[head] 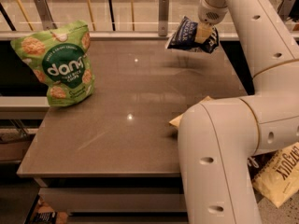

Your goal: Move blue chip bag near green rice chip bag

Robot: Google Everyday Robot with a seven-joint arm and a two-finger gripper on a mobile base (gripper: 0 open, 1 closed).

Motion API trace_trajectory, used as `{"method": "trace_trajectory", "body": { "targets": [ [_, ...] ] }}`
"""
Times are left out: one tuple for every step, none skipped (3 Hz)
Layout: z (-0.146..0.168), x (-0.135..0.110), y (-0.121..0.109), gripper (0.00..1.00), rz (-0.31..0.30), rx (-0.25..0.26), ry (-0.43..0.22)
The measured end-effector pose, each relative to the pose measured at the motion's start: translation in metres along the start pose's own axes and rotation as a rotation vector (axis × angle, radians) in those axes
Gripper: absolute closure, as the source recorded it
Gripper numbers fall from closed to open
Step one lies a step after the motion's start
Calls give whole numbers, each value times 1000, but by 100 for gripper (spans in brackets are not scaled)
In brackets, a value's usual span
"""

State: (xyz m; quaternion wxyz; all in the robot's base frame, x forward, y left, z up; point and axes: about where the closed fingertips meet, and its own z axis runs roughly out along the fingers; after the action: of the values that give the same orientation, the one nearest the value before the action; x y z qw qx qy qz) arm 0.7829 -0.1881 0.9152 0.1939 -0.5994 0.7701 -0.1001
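Observation:
The blue chip bag [187, 35] is a small dark navy bag with white lettering, held in the air above the table's far right part. My gripper [203, 31] is shut on it, at the top right of the view. The green rice chip bag [58, 64] stands upright at the table's left edge, bright green with white "dang" lettering. The two bags are far apart, with most of the table's width between them.
The brown table [135, 106] has a railing [162, 13] behind it. My white arm [224, 139] covers the right side. A corner of a tan bag [180, 119] pokes out from behind the arm. A brown-and-cream bag [280, 176] lies low at the right, off the table.

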Motion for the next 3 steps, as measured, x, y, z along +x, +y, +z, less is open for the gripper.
{"method": "trace_trajectory", "body": {
  "targets": [
    [-22, -5, 3, 100, -22, 2, -34],
    [-47, -17, 12, 100, -64, -6, -76],
    [-69, -27, 17, 100, -95, 1, -102]
  ]
}}
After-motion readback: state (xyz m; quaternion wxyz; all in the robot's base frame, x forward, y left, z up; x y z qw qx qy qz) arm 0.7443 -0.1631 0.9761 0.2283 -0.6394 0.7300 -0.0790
